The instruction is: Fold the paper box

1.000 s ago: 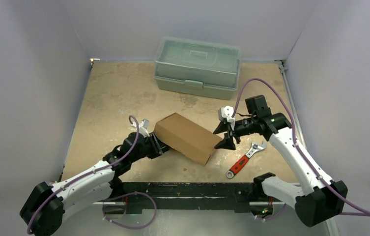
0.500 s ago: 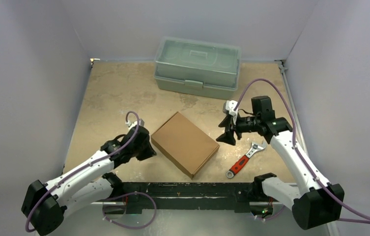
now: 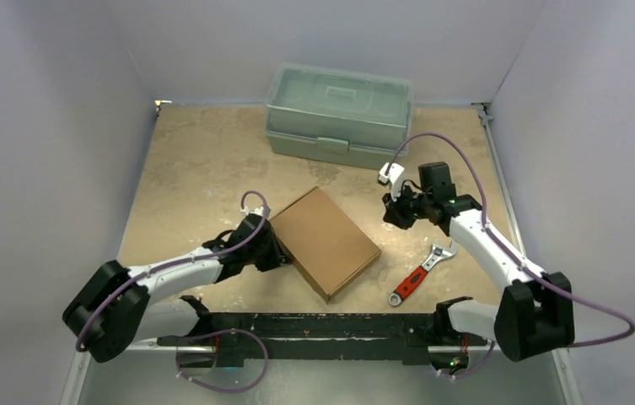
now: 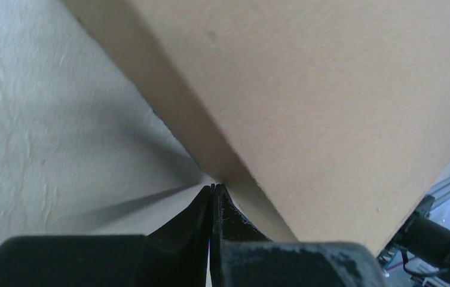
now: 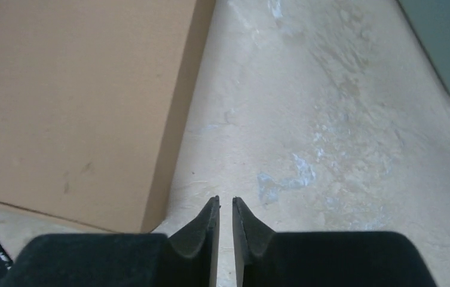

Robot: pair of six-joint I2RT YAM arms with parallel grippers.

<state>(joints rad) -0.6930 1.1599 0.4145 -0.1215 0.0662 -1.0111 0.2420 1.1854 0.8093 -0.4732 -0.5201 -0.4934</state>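
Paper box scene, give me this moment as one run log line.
paper box: folded shut, lying flat | left hand: shut, tips at box edge | right hand: narrow gap, empty, clear of box

Camera layout: one high fixed view, two close wrist views.
The whole tabletop (image 3: 187, 169) is seen from above the near edge, facing far; the wrist views are held low and close, and the paper box (image 3: 326, 240) is shared by all three.

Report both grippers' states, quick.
Left gripper: shut, holding nothing, tips by the box.
Right gripper: open just a crack, holding nothing.
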